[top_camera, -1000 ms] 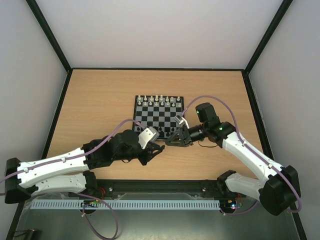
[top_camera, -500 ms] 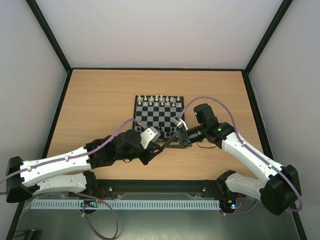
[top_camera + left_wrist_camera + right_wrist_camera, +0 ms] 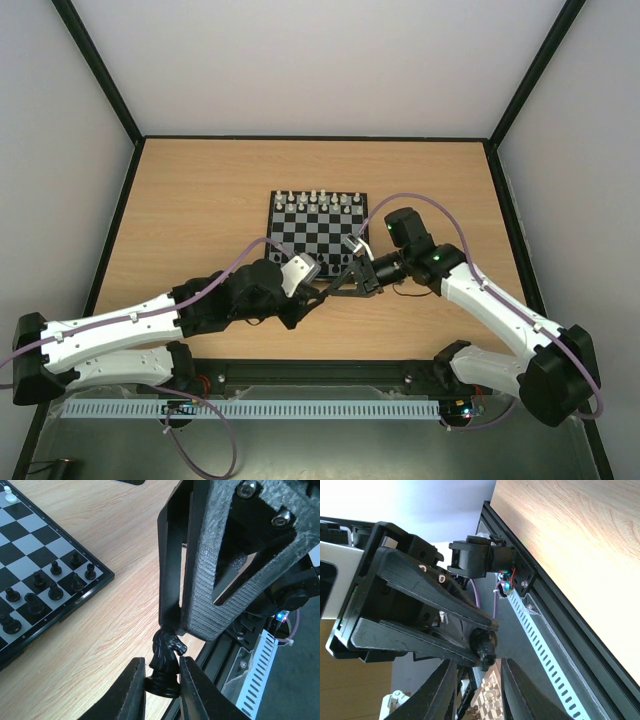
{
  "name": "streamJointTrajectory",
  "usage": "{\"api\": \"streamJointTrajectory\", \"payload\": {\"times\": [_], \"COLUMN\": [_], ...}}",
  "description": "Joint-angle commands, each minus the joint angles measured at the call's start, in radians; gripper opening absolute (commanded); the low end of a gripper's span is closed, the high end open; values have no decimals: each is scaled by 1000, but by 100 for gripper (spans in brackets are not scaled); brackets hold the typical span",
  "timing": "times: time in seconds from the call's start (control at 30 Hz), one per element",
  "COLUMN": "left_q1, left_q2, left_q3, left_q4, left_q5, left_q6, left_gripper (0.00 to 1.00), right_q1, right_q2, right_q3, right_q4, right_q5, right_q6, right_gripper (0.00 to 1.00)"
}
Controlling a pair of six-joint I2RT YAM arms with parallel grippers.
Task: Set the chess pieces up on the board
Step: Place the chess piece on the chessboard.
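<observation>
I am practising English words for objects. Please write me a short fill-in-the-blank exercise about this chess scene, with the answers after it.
1. The left fingers grip a black ____ by its base.
2. Seen from the arms, the white pieces stand along the ____ edge of the board.
3. The cables on both arms are ____.
Missing words: knight; far; purple.

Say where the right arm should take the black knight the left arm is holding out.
Its head and neck, coming from the head end: the small black horse-head knight sticks out beyond the left jaws, which clamp its round base.
</observation>
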Motion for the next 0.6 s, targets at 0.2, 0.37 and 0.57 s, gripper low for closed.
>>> {"api": "streamJointTrajectory", "payload": {"times": [0.2, 0.37, 0.57], "left_q1": [5, 6, 5], "left_q2": [-18, -2, 15], "left_q3": [-3, -1, 5], "left_q4": [1, 14, 25], "left_q5": [-16, -12, -3], "left_q6": [10, 17, 23], "left_gripper": [16, 16, 16], "right_q1": [6, 6, 6], "right_q2": [33, 39, 42], "right_q3": [24, 27, 26], "right_q4": [-42, -37, -33], "right_q5": [-6, -10, -13], "right_q6": [-21, -19, -18], "right_gripper": [26, 25, 22]}}
